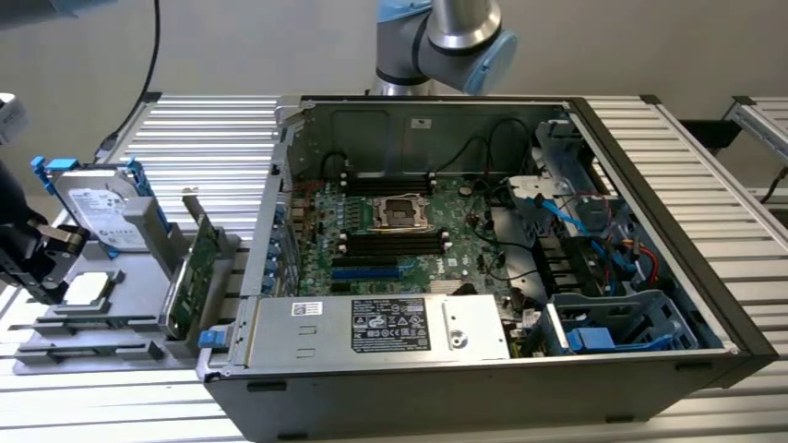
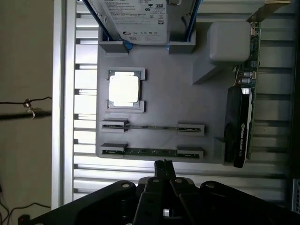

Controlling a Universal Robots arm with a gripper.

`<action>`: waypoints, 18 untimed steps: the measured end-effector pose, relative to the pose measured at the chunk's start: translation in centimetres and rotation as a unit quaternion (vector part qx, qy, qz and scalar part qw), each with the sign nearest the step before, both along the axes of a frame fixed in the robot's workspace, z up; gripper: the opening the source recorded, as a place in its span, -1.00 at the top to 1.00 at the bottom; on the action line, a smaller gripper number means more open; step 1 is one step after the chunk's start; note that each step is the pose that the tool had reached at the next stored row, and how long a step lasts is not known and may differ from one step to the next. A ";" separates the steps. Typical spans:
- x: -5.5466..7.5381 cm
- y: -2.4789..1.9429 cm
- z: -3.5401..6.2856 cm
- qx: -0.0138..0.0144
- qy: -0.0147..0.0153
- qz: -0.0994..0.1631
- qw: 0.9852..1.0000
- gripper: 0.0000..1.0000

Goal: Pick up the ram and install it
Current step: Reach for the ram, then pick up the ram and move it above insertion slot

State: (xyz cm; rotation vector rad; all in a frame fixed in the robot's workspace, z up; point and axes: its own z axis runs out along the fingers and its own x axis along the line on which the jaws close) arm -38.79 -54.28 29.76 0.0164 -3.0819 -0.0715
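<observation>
Grey holder tray [image 2: 178, 89] on the slatted tabletop [image 1: 209, 138]. Contents, counted outward from the fingers [image 2: 160, 169]:
- the ram [image 2: 152, 151], edge-up in the closest pair of cradles, just beyond the fingertips, not gripped
- a second thin stick [image 2: 152, 126] in the next pair of cradles, parallel to the ram
- a silver processor chip [image 2: 124, 89], flat in its square seat, farther out again
- a hard drive [image 2: 136, 18] in a blue bracket, standing at the tray end farthest from the fingers
- an expansion card [image 2: 241, 126] with a black fan shroud, on edge along the tray's side, off to one side of the fingers

Computer case [image 1: 671, 221], side panel off, lies well apart from the fingers, toward the exterior view's right. Inside it are:
- the motherboard [image 1: 369, 254]
- a processor socket [image 1: 403, 210] flanked by black memory slots [image 1: 391, 243]
- a metal power supply [image 1: 382, 325] with a printed label
- blue cables [image 1: 560, 217]
- a blue-trimmed drive cage [image 1: 610, 323]

Arm: the elbow joint [image 1: 449, 32] shows behind the case. The dark wrist end sits at the exterior view's left edge, beside the tray. The fingers are pressed together with nothing between them. The tips point toward the tray's face and hover at the tray edge nearest the ram. They do not touch the surface.
</observation>
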 end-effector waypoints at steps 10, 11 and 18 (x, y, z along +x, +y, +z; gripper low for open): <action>0.0 -0.01 0.00 0.000 0.000 0.000 1.000 0.79; 0.0 -0.01 0.00 0.000 0.000 0.000 1.000 0.79; 0.0 -0.01 -0.05 0.001 0.000 0.035 0.999 0.79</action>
